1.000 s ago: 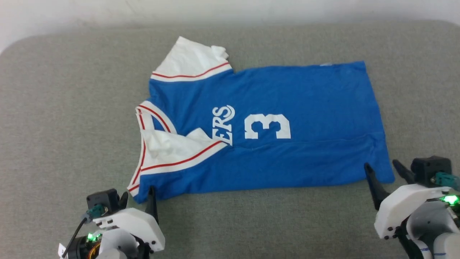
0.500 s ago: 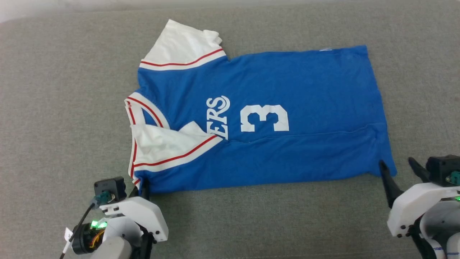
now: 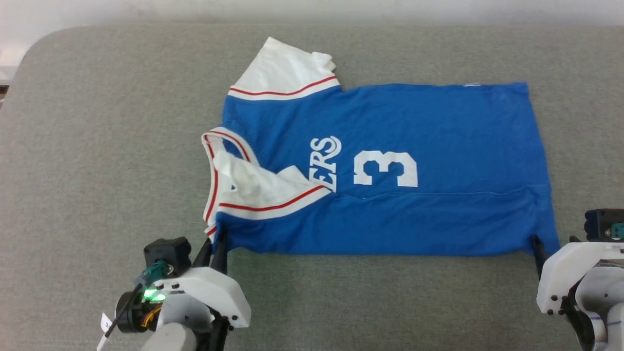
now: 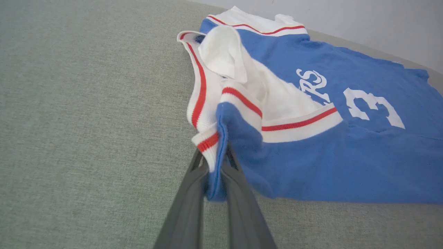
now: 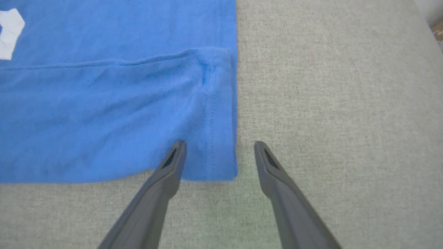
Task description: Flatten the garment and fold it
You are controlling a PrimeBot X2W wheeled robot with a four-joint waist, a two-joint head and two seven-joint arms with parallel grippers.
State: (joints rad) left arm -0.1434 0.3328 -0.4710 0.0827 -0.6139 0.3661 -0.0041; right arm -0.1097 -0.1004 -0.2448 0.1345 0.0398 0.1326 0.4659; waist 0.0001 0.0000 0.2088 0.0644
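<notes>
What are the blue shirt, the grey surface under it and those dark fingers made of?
The shirt looks like soft matte knit, perhaps cotton: it creases and has stitched hems. The surface seems grey woven upholstery; its weave shows. The right fingers look like smooth matte dark plastic, possibly rubber.

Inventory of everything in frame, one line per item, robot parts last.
garment: 1, royal blue with white sleeves, red-striped trim and white print; lies sideways mid-surface, near long edge and near sleeve folded over.
padded surface: 1, grey fabric; under everything.
wall: 1, pale; behind the surface.
left gripper: 1, dark fingers, white body; shut on the garment's near collar-side corner.
right gripper: 1, dark fingers, white body; open, straddling the near hem corner.
</notes>
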